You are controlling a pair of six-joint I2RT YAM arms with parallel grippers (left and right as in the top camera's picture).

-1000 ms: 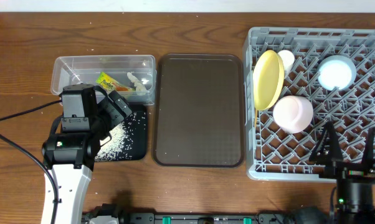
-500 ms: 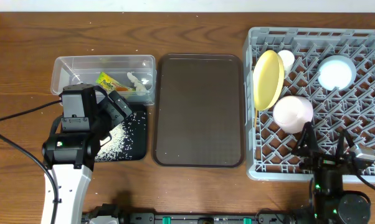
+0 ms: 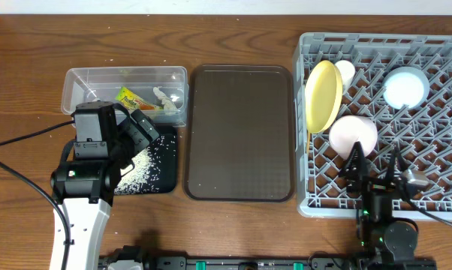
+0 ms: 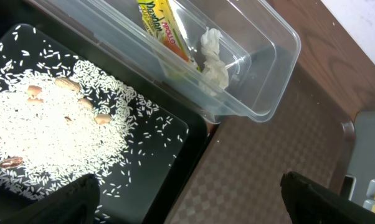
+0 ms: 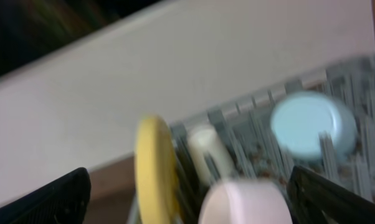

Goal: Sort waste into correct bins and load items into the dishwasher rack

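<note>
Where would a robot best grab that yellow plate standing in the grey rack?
Probably by its upper rim, coming down from above. The yellow plate stands on edge in the grey rack, leaning, so its thin rim sticks up free for the jaws to straddle.

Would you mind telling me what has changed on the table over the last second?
The right gripper slid left along the near side of the grey rack, toward the pink bowl, open and holding nothing. The left gripper, the yellow plate and the clear tub stayed put.
</note>
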